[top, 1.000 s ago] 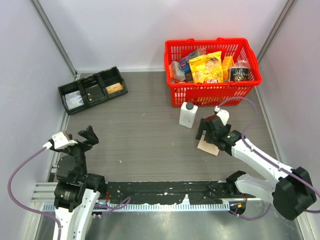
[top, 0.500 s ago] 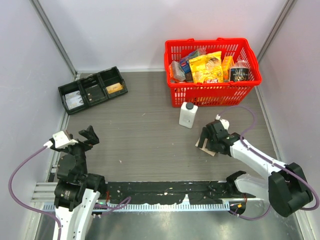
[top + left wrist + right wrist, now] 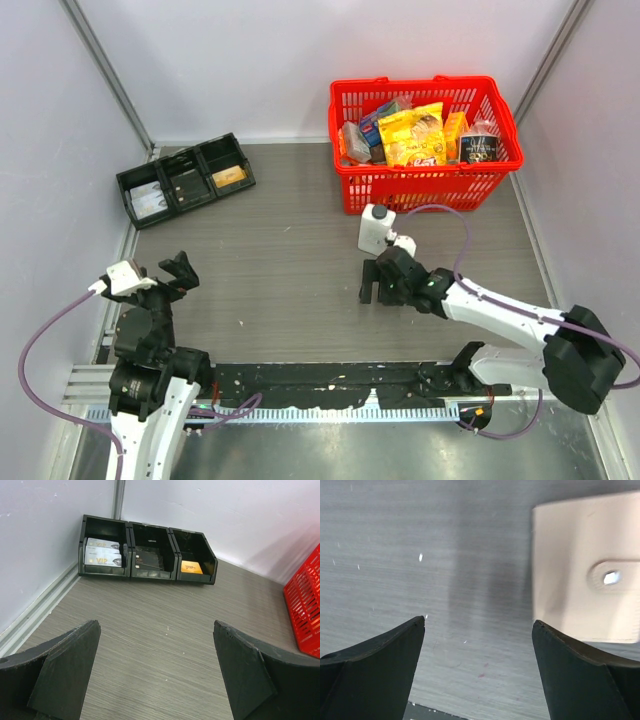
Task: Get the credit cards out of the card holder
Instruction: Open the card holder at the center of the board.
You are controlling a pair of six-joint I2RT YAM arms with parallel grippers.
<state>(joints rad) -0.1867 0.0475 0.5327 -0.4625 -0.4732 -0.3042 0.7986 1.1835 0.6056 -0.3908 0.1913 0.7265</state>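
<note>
The card holder (image 3: 585,570) shows in the right wrist view as a flat tan rectangle with a round snap, lying on the table. It is to the right of my right gripper (image 3: 479,624), partly behind the right finger. That gripper is open and empty, low over bare table. In the top view the right gripper (image 3: 376,283) is left of centre-right, and the card holder is hidden under the arm. My left gripper (image 3: 172,274) is open and empty at the near left, also seen in its wrist view (image 3: 157,665). No cards show at the holder.
A black three-compartment tray (image 3: 185,178) sits at the far left, also in the left wrist view (image 3: 145,555), holding silver, dark and orange cards. A white bottle (image 3: 376,228) stands just behind the right gripper. A red basket (image 3: 425,140) of groceries is at the back right.
My right gripper has moved left, from over the card holder to the table beside it. The holder no longer shows in the top view. The left arm has not moved.
</note>
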